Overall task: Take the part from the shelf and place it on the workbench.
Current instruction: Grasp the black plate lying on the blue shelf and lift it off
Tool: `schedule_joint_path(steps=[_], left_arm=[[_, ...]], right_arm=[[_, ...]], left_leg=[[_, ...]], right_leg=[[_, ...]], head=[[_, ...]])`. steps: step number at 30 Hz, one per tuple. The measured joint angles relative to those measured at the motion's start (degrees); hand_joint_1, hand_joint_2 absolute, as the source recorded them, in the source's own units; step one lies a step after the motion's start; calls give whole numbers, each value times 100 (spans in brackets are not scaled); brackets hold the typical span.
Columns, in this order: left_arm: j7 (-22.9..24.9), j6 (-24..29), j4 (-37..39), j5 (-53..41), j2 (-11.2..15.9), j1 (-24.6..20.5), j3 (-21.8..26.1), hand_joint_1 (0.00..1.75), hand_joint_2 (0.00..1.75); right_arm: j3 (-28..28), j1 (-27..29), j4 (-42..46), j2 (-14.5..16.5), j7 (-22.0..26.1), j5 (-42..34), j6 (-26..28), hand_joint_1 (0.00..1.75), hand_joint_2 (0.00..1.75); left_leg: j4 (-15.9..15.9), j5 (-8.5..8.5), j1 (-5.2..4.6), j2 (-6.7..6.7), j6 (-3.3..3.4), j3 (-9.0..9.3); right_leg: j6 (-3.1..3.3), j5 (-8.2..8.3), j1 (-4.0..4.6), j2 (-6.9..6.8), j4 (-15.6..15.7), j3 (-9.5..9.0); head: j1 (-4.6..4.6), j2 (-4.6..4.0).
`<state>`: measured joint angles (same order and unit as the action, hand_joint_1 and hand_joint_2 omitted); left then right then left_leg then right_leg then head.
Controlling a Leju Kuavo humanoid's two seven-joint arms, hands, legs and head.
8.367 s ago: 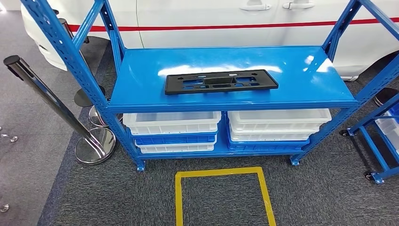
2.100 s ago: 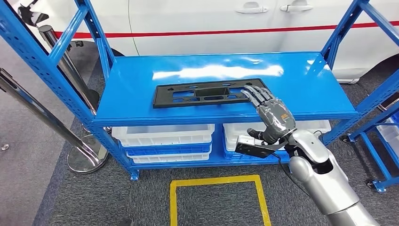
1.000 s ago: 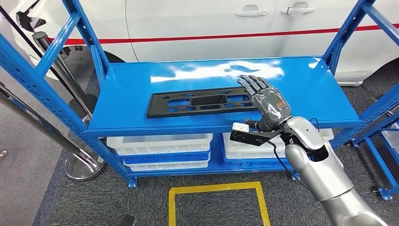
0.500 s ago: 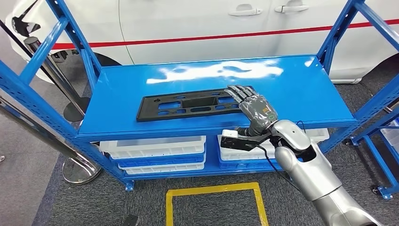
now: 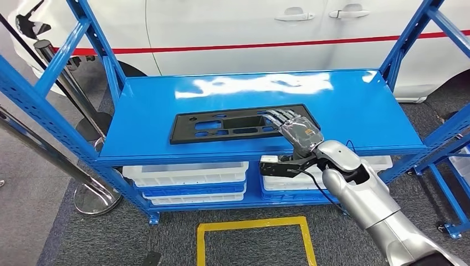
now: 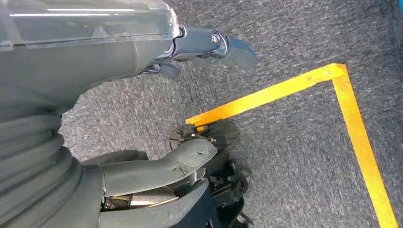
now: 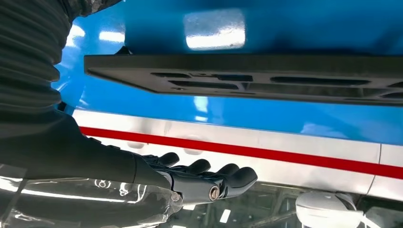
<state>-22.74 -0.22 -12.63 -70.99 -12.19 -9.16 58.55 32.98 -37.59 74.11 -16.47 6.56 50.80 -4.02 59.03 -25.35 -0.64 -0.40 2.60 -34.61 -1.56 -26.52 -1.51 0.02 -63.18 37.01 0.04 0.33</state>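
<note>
The black flat part (image 5: 221,124), long and pierced with cut-outs, lies on the top board of the blue shelf (image 5: 354,111). My right hand (image 5: 296,130) reaches over the part's right portion with its fingers stretched out flat. In the right wrist view the hand (image 7: 199,178) hovers a little clear of the part (image 7: 247,78), holding nothing. My left hand (image 6: 157,175) hangs over the grey carpet with its fingers apart and empty.
A white car (image 5: 233,27) with a red stripe stands right behind the shelf. White and blue bins (image 5: 188,180) fill the lower level. Chrome stanchions (image 5: 55,144) stand to the left, another blue rack (image 5: 451,183) to the right. A yellow taped square (image 5: 252,244) marks the floor.
My right hand has come in over the shelf and shifted left along the part, from its right end to further over it. The camera has also moved slightly.
</note>
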Motion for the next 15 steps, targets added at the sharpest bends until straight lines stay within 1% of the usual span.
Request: schedule_joint_path(steps=[1, 2, 4, 5, 6, 7, 9, 10, 11, 12, 13, 14, 15], left_arm=[[2, 0, 0, -1, -1, -8, -2, 0, 175], [5, 0, 0, -1, -2, -14, -5, 0, 175], [9, 0, 0, -2, -2, -22, -16, 0, 175], [10, 0, 0, -2, -3, -22, -22, 0, 175], [10, 0, 0, -3, -3, -23, -28, 0, 175], [10, 0, 0, -3, -4, -24, -32, 0, 175], [10, 0, 0, -3, -6, -21, -35, 0, 175], [11, -1, 0, -3, -7, -17, -35, 0, 175], [11, -2, 0, -3, -7, -14, -35, 0, 175], [12, -2, 0, -3, -8, -12, -36, 0, 175], [12, -3, 0, -3, -7, -13, -36, 0, 175], [12, -3, 0, -3, -7, -15, -37, 0, 175], [13, -2, 0, -4, -6, -19, -37, 0, 175]], right_arm=[[17, -26, -28, 12, -1, 2, 2, 0, 175], [36, -48, -61, 23, -3, 3, 6, 0, 175], [78, -86, -121, 49, -5, 7, 14, 0, 175], [97, -107, -150, 65, -5, 7, 17, 0, 175], [111, -128, -171, 79, -5, 7, 19, 0, 175], [119, -143, -187, 90, -5, 7, 20, 0, 175], [121, -157, -210, 105, -5, 7, 22, 0, 175], [122, -158, -222, 115, -5, 7, 22, 0, 175], [124, -157, -233, 125, -5, 7, 22, 0, 175], [125, -157, -243, 135, -5, 7, 22, 0, 175], [126, -158, -249, 142, -5, 7, 22, 0, 175], [127, -161, -252, 147, -5, 7, 22, 0, 175], [127, -168, -256, 151, -5, 8, 22, 0, 175]], left_leg=[[46, -31, -1, 0, -31, -19], [67, -46, -4, 0, -57, -34], [80, -59, 0, 2, -94, -45], [119, -92, 6, 3, -118, -59], [244, -174, 13, 5, -147, -109], [469, -304, 27, 7, -178, -209], [1185, -631, 55, 9, -230, -553], [1502, -730, 65, 9, -240, -723], [1658, -727, 70, 9, -237, -821], [1599, -620, 70, 8, -221, -817], [1340, -431, 66, 8, -193, -711], [944, -209, 53, 7, -155, -536], [571, -63, 31, 6, -117, -362]], right_leg=[[25, 22, 8, 6, 151, -72], [62, -10, 26, 15, 174, -81], [134, 5, 36, 25, 189, -83], [162, 9, 33, 26, 197, -91], [189, 13, 26, 23, 205, -99], [213, 13, 20, 18, 212, -109], [244, 0, 32, 9, 211, -117], [253, -5, 39, 7, 211, -120], [258, -10, 46, 7, 211, -124], [260, -16, 52, 10, 211, -132], [260, -23, 57, 13, 211, -145], [257, -31, 58, 15, 214, -160], [248, -39, 62, 17, 217, -171]], head=[[-1, 0], [-3, 0], [-3, 0], [-3, 0], [-3, 0], [-3, 0], [-4, 0], [-3, 0], [-4, 0], [-3, 0], [-3, 0], [-3, 0], [-3, 0]])
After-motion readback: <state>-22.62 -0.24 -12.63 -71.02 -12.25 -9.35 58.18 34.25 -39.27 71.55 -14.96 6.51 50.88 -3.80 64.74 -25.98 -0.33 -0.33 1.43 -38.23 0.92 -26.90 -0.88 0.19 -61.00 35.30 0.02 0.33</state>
